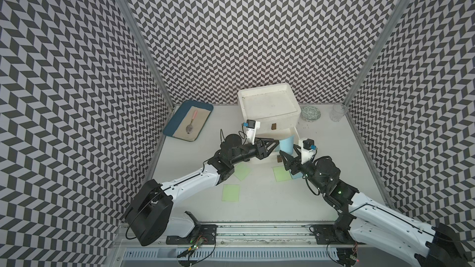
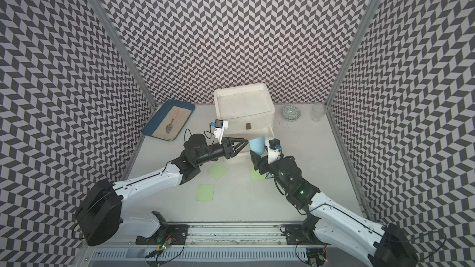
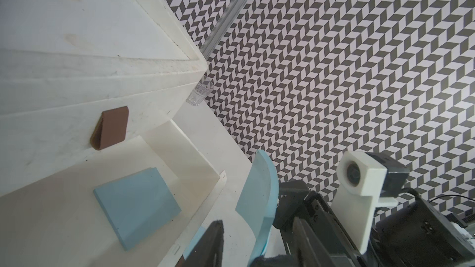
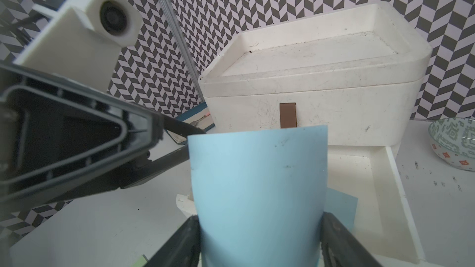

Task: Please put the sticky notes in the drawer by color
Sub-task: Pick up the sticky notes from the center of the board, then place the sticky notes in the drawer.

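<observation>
Light blue square paper sticky note point(image 4: 257, 175) stands upright and bowed between the fingers of the right gripper point(image 4: 259, 223), which clamps it by its two side edges above the front of the pulled-out lower drawer point(image 4: 359, 173) of a white plastic two-drawer box point(image 1: 268, 104). The left gripper point(image 1: 277, 142) reaches in from the opposite side, its jaws apart at the note's edge; whether they touch the paper cannot be told. A second light blue note point(image 3: 136, 209) lies flat on the floor of the open drawer. A third blue note point(image 1: 295, 175) lies on the white tabletop point(image 1: 270, 201), partly under the right arm and touching a pastel green note point(image 1: 281, 173). Another green note point(image 1: 242, 171) lies just beside the left arm, and a last green note point(image 1: 230, 192) sits nearer the front edge. A blue tray point(image 1: 174, 118) holding a pink-handled metal spoon point(image 1: 191, 124), a patterned ceramic bowl point(image 1: 311, 113) and a clear drinking glass point(image 1: 338, 112) line the back.
</observation>
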{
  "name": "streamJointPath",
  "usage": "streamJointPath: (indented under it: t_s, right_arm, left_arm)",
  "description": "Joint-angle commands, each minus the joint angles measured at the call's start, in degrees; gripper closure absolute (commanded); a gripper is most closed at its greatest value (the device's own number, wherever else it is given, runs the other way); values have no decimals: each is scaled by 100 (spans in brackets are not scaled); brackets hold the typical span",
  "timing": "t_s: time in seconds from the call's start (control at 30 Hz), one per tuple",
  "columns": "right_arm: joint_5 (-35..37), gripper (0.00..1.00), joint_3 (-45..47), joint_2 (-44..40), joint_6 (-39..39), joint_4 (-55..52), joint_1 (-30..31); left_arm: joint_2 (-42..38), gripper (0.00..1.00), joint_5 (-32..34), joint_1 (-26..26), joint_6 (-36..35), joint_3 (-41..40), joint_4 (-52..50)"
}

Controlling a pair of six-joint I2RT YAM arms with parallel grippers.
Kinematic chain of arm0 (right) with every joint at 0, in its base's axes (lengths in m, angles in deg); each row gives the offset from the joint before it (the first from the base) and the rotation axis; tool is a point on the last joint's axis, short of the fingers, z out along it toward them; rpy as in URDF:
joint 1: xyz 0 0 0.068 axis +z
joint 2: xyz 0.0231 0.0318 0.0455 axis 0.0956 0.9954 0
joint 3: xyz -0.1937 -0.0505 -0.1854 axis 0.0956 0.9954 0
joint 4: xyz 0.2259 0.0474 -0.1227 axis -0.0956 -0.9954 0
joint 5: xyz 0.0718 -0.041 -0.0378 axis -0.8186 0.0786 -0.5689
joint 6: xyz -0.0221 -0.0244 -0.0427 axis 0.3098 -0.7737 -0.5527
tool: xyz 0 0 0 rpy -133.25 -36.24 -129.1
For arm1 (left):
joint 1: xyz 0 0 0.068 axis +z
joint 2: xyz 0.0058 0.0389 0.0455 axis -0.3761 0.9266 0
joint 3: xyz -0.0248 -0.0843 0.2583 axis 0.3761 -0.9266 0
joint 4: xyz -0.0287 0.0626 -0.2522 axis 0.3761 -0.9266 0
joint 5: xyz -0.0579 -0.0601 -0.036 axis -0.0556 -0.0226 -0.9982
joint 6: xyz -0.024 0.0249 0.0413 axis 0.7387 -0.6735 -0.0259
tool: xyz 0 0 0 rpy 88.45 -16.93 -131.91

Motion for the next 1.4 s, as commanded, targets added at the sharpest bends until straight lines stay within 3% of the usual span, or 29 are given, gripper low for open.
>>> streamJointPath:
  t_s: [0.0,0.07,0.27,0.53,0.8,0.97,1.37]
  right_arm:
    - [-55,27,52,-14,51,406,-6]
    - [-78,27,21,-10,40,375,-9]
    - [-90,27,36,-49,56,344,-15]
    - [-71,25,14,-97,65,254,-11]
    - [213,16,59,-143,160,249,-16]
    - [462,15,183,-381,225,278,-33]
    - [825,14,392,-765,291,316,-77]
  left_arm:
    - [177,54,-124,-94,-25,222,214]
    - [258,56,-149,-134,-55,277,202]
    - [452,80,-241,-160,-35,315,346]
    - [354,100,-32,-138,-158,273,197]
    - [186,100,164,451,224,74,-193]
    - [233,100,303,850,308,19,-598]
    - [675,100,34,926,317,-5,-483]
